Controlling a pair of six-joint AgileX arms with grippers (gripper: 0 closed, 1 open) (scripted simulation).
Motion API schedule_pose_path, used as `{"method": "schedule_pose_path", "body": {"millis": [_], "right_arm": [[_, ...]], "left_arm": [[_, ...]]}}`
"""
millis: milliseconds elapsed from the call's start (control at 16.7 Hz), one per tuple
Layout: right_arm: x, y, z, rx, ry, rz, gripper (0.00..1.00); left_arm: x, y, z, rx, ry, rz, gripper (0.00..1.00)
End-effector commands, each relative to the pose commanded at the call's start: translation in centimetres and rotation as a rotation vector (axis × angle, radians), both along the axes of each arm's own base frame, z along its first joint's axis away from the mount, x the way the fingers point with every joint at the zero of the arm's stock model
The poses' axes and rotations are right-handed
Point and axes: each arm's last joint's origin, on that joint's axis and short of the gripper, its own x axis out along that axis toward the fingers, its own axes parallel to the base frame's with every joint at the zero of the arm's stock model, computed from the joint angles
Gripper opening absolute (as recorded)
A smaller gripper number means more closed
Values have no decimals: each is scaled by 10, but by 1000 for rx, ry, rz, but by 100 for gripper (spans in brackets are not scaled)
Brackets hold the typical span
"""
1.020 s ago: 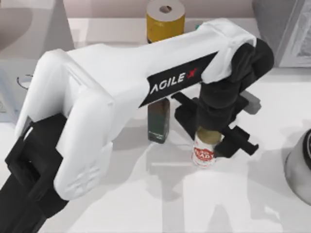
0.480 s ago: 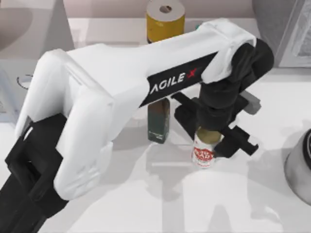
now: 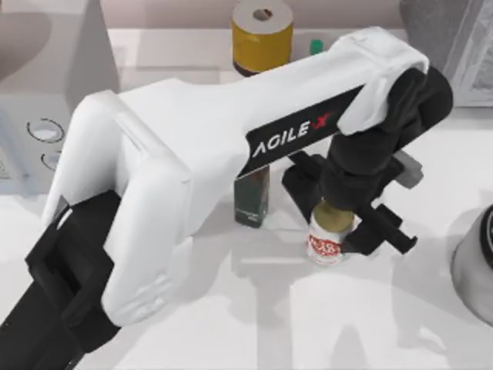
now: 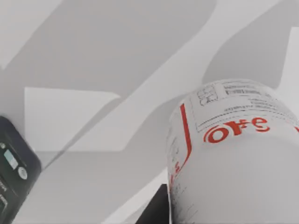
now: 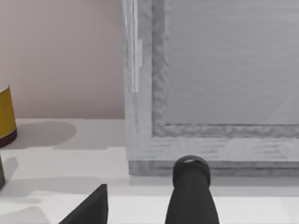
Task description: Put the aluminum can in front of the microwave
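Top view — can: the small white aluminum can with a red label and dull gold top [image 3: 330, 236] stands near the middle of the white bench [image 3: 254, 316], just right of a dark green rectangular bottle [image 3: 252, 195].
Top view — left tool: the left arm's black two-finger tool [image 3: 345, 223] sits straight over the can, its fingers on either side of the body and closed narrowly on it; whether the can's base is touching the bench or just clear of it cannot be told.
Top view — goal: the large pale grey boxy microwave with two round ringed dials [image 3: 46, 85] is at the far left, well apart from the can; the long white arm lies between them.
Top view — other things: a yellow canister with a white lid [image 3: 263, 31] stands at the back; a darker grey appliance [image 3: 454, 46] fills the back right corner.
Left wrist view: the can's printed wall sits very close, with the dark bottle near one edge.
Right wrist view: the right tool [image 5: 140, 205] hangs parked before the darker grey appliance, its two dark fingers set apart.
Doing it well: I judge the grasp is made and the carry comes next — lift the can straight up first, high enough to pass the green bottle, keep it upright, then swing left and lower it onto open bench before the dials.
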Motion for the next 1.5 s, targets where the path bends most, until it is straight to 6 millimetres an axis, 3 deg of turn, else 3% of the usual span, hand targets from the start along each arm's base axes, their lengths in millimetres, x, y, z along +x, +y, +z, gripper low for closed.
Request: {"method": "schedule_pose_path", "body": {"millis": [300, 540, 720, 960, 1080, 1200, 1500], "right_arm": [[0, 0, 0, 0, 0, 0, 100], [0, 0, 0, 0, 0, 0, 100], [0, 0, 0, 0, 0, 0, 100], [0, 0, 0, 0, 0, 0, 100], [0, 0, 0, 0, 0, 0, 100], [0, 0, 0, 0, 0, 0, 100], [0, 0, 0, 0, 0, 0, 100]], "left_arm": [[10, 10, 30, -62, 7, 30, 0], [11, 12, 33, -70, 6, 35, 0], [8, 10, 33, -68, 7, 22, 0], [-11, 27, 60, -76, 1, -20, 0], [-15, 53, 73, -65, 9, -14, 0], [-12, 94, 81, -44, 26, 33, 0], [-9, 228, 80, -18, 66, 299, 0]]}}
